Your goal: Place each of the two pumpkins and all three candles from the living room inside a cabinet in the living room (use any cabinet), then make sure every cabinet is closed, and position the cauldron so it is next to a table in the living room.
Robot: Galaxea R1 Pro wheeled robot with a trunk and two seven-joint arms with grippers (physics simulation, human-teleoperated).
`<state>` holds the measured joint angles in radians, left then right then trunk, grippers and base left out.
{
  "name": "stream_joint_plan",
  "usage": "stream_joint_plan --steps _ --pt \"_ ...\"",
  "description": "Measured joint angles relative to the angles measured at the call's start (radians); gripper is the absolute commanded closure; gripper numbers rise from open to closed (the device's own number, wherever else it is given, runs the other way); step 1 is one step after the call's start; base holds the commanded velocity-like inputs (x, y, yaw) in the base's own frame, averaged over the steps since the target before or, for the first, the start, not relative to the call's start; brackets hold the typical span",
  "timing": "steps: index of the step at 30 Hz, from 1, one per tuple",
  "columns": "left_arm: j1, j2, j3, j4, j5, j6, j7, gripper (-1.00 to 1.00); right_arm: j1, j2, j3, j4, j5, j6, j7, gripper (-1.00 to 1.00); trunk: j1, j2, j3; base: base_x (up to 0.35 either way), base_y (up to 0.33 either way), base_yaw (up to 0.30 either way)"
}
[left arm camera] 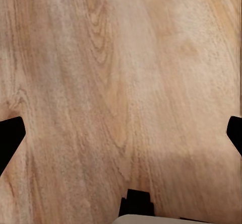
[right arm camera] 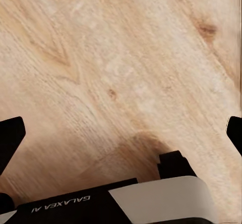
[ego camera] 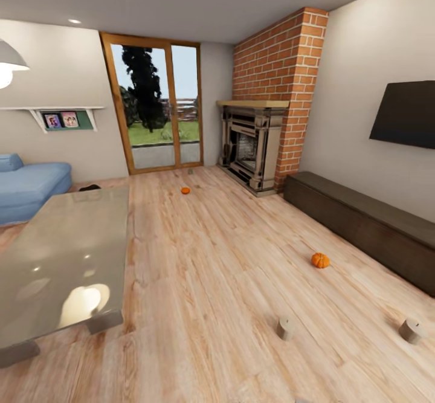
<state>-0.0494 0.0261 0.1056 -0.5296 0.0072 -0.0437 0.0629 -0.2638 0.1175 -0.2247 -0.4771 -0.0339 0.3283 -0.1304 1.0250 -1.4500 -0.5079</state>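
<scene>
Wooden floor (ego camera: pixel 211 282) | pumpkins (ego camera: pixel 320 260) and candles (ego camera: pixel 285 327) scattered, one candle cut off | cabinet (ego camera: pixel 362 222) seen closed | both end effectors spread wide, empty

Cauldron (ego camera: pixel 90 188) mostly hidden behind table (ego camera: pixel 60 258); cabinet (ego camera: pixel 368 228) cut off at edge; far candle (ego camera: pixel 190 171) perhaps, too small.

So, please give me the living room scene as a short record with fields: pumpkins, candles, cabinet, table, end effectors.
pumpkins: near pumpkin on floor in front of the cabinet; far pumpkin on floor toward the fireplace
candles: first candle and second candle upright on floor
cabinet: along right wall, fronts closed
table: glossy top, at left
end effectors: left end effector and right end effector open above bare floor
</scene>
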Motion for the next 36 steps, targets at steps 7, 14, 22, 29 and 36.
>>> stream_joint_plan --steps 7,14,22,29,36 --pt "0.0 -0.001 -0.004 0.041 -0.005 -0.027 0.0 -1.0 0.0 0.001 -0.008 0.0 0.0 -0.001 -0.001 -1.0 0.0 0.0 -0.004 0.0 0.0 -0.263" --pt "0.0 -0.002 -0.006 0.043 -0.006 -0.028 0.0 -1.0 0.0 0.0 -0.009 0.0 -0.001 -0.002 -0.001 -1.0 0.0 0.0 -0.007 0.0 0.0 -0.264" --pt "0.0 -0.003 -0.006 0.043 -0.006 -0.028 0.0 -1.0 0.0 0.0 -0.068 0.0 0.001 -0.032 -0.001 -1.0 0.0 0.0 -0.012 0.0 0.0 -0.264" --pt "0.0 -0.003 -0.006 0.043 -0.006 -0.027 0.0 -1.0 0.0 -0.002 -0.076 0.001 0.0 -0.035 -0.001 -1.0 0.0 0.0 -0.015 0.0 0.0 -0.264" --pt "0.0 -0.004 -0.006 0.043 -0.006 -0.027 0.0 -1.0 0.0 -0.002 -0.078 0.006 0.0 -0.037 0.0 -1.0 0.0 0.0 -0.019 0.0 0.0 -0.264"
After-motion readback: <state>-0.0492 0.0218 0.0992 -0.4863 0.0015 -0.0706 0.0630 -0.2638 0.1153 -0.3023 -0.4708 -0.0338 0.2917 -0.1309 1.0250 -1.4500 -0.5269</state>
